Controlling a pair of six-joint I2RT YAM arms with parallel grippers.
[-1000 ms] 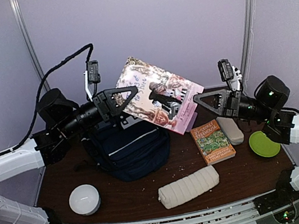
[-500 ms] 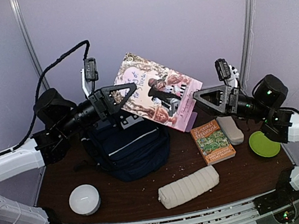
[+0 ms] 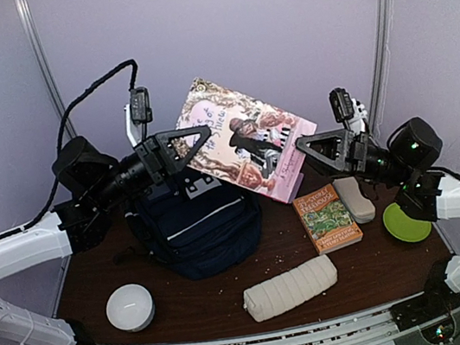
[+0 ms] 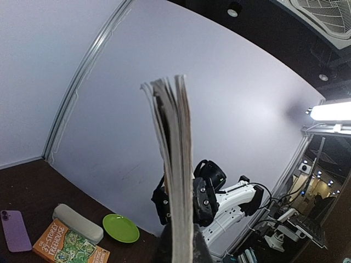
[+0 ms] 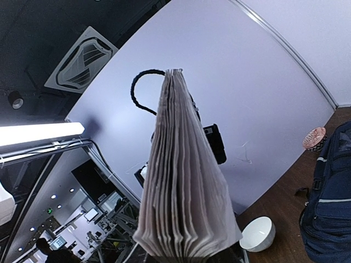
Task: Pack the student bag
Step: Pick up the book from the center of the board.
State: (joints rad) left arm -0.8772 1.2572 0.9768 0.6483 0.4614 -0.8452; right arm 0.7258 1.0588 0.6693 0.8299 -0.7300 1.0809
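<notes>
The student bag [image 3: 197,230] sits on the dark tabletop [image 3: 385,266], left of centre and towards the back. It lies under the left jaws and under the left part of a large picture book [image 3: 243,144]. The book hangs tilted in the air above the bag, its cover facing the top camera. The left jaws are closed on its left edge. The right jaws stand on either side of its right edge, but whether they press it cannot be told.

To the right of the bag lie:
1. a paperback [image 3: 326,217]
2. a grey case [image 3: 354,198], just beside the paperback
3. a green plate [image 3: 406,222]

A white ribbed pouch [image 3: 290,287] lies near the front edge, and a white bowl [image 3: 130,307] stands at the front left.
</notes>
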